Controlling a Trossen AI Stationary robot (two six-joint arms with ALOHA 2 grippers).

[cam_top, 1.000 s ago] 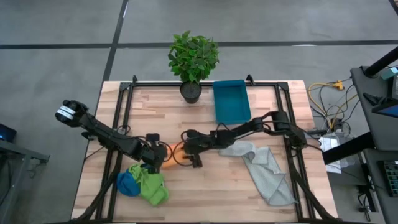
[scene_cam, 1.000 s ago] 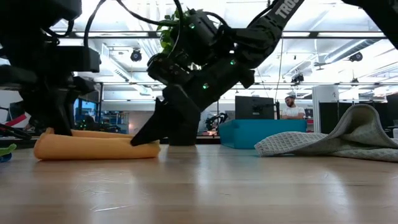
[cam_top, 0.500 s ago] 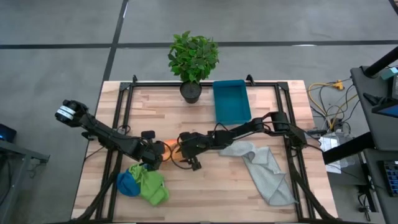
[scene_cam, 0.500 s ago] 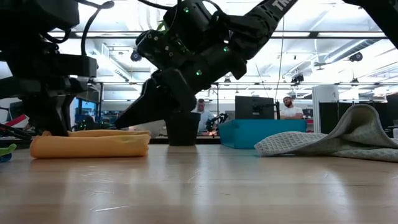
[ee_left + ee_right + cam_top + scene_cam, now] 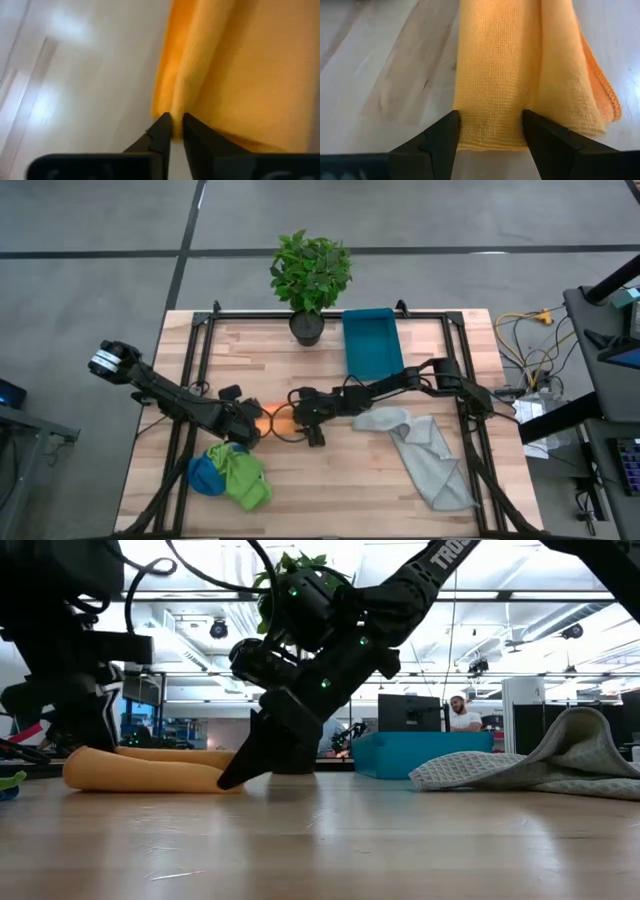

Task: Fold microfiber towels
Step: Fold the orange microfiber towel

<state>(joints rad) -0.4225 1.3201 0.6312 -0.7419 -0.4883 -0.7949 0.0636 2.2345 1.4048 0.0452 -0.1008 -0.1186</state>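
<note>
Folding stage: the orange towel (image 5: 272,418) lies as a narrow folded roll on the desk (image 5: 330,480), near its middle and a little toward the left edge, with both grippers at its ends.
Left gripper: the left gripper (image 5: 173,125) is at the orange towel's left end; its fingers (image 5: 161,131) stand almost together, with only a thin slit between them, tips at the folded edge of the cloth. I cannot tell if they still pinch it.
Right gripper: the right gripper (image 5: 490,131) reaches in from the desk's right side; its fingers (image 5: 440,136) are half open at the folded towel's end, with part of the cloth between them and the rest extending past one finger.
Low view: the orange roll (image 5: 150,772) rests flat on the wood, the right arm's finger tip down at its right end.
Blue towel: the blue towel (image 5: 203,474) is bunched near the front left corner.
Lime green towel: the lime green towel (image 5: 245,480) is crumpled and touching the blue one.
Pale grey towel: the pale grey towel (image 5: 425,450) sprawls unfolded toward the front right corner.
Teal bin: the teal bin (image 5: 371,342) sits at the back edge, just beside the potted plant (image 5: 310,278).
Background: a person (image 5: 461,712) sits in the room beyond the desk.
</note>
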